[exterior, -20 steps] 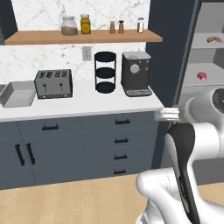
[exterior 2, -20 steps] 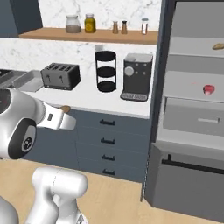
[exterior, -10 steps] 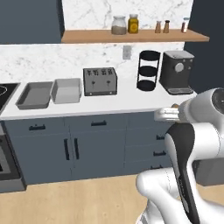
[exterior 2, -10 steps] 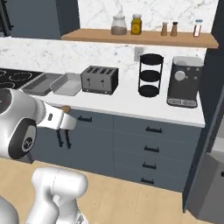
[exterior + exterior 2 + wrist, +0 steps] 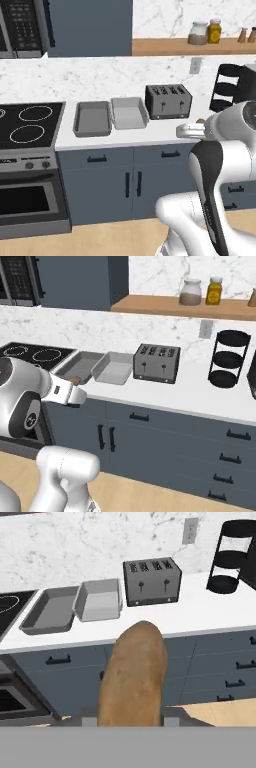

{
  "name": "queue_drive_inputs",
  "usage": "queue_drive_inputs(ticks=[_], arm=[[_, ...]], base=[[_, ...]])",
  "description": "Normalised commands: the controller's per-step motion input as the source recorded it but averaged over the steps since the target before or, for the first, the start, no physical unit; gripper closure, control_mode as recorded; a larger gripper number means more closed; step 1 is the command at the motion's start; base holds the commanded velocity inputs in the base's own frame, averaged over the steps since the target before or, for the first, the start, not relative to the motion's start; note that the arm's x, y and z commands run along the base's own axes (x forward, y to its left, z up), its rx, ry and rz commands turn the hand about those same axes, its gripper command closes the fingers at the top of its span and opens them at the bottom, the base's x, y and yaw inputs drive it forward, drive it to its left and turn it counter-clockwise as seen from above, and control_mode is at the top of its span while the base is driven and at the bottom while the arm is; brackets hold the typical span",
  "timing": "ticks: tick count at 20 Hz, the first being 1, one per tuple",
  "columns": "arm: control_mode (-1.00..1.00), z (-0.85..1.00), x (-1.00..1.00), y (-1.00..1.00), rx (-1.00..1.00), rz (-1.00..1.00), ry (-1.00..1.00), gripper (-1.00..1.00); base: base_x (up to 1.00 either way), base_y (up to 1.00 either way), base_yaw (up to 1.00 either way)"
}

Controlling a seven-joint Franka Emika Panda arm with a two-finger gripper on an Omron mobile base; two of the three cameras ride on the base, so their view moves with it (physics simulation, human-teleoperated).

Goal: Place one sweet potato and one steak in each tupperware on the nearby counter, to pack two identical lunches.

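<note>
My gripper (image 5: 131, 718) is shut on a long brown sweet potato (image 5: 134, 672) that stands up in the middle of the hand view and covers the fingertips. The hand (image 5: 191, 130) hovers in front of the counter's edge, right of the trays, with a brown tip of the sweet potato (image 5: 200, 120) showing. On the white counter (image 5: 150, 132) lie the two tupperware trays side by side, both empty: the darker grey one (image 5: 92, 119) on the left, the lighter grey one (image 5: 129, 113) on the right. They lie ahead and left of the sweet potato: the darker tray (image 5: 50, 609), the lighter tray (image 5: 100, 599).
A slotted grey toaster (image 5: 168, 100) stands right of the trays, then a black tiered rack (image 5: 227, 87). A black stove (image 5: 30, 122) with an oven below borders the counter's left end. A microwave (image 5: 22, 27) hangs above it. A wooden shelf (image 5: 200, 46) carries jars.
The base has driven left along the counter, so the whole scene has shifted right. Trays and stove have come into view. The gripper still holds the sweet potato.
</note>
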Motion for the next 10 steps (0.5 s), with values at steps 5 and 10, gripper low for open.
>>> queue_drive_inputs(ticks=[5, 10], arm=[[1.0, 0.0, 0.0, 0.0, 0.0, 0.0, 0.0, 1.0], [1.0, 0.0, 0.0, 0.0, 0.0, 0.0, 0.0, 1.0]], base=[[1.0, 1.0, 0.0], [1.0, 0.69, 0.03]])
